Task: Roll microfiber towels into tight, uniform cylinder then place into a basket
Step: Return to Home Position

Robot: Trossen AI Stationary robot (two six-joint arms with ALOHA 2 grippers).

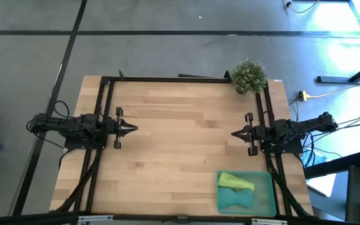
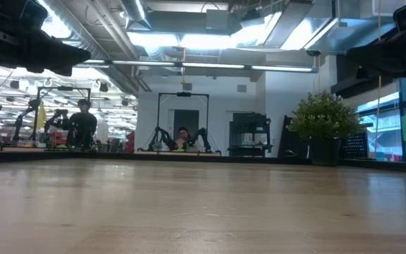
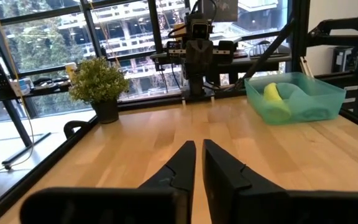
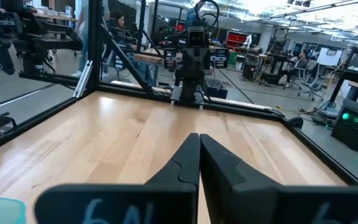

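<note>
lying in the translucent green plastic basket (image 1: 270,194), lime towel roll (image 1: 236,182) and teal towel roll (image 1: 235,199) look soft, light; pinch mid-roll. left fingers (image 3: 180,167), right fingers (image 4: 188,163) closed, empty.

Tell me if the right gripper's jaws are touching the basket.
Apart. The high view shows the right gripper, jaws shut, over bare wood, with open tabletop between it and the basket.

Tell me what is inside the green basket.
Two rolled towels lie in the basket, side by side: a lime green towel and a teal towel. They cover the basket floor beneath them, so anything under the rolls cannot be seen.
</note>
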